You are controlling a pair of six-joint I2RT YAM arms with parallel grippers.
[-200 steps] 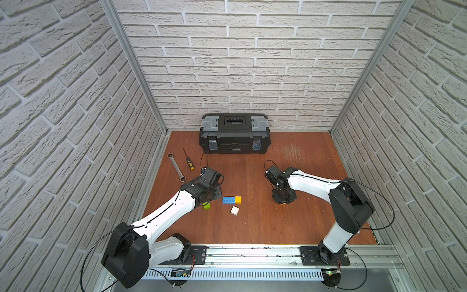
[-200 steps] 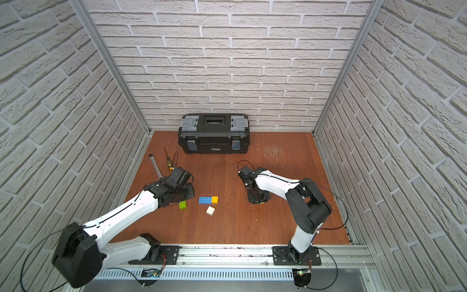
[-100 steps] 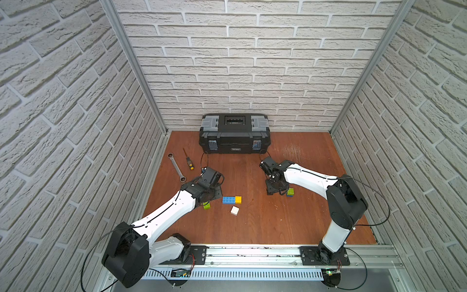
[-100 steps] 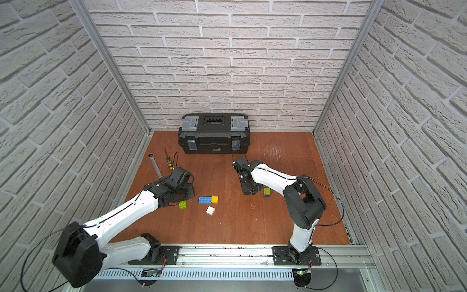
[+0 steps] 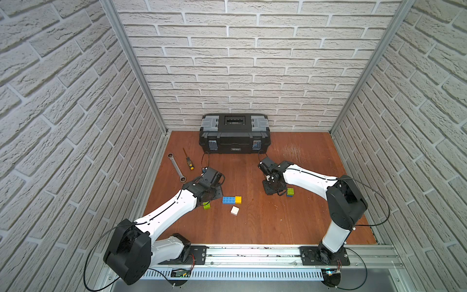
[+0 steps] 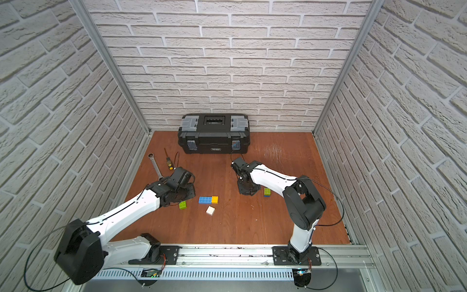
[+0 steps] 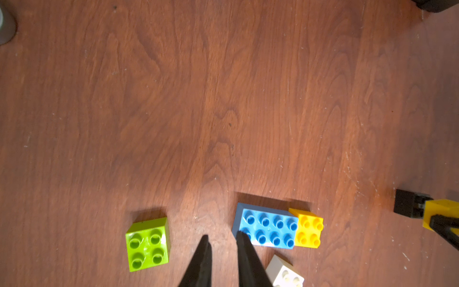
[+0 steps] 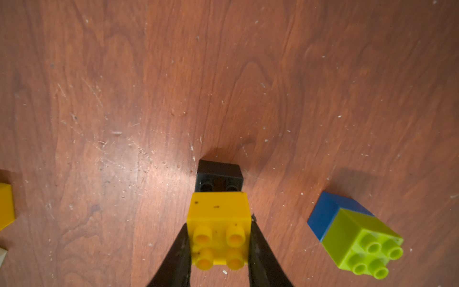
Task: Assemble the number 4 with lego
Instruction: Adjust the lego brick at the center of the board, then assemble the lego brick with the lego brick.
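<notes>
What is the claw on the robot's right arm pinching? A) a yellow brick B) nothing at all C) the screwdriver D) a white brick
A: the right wrist view shows the right gripper clamped on a yellow brick, its studs towards the camera, with a black brick at its far end.

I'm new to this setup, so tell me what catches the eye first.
The black toolbox against the back wall stands out first. Then the right gripper, shut on a yellow brick with a black brick joined to it, beside a green-on-blue stack. The left gripper hangs slightly open and empty between a green brick and a long blue brick.
</notes>
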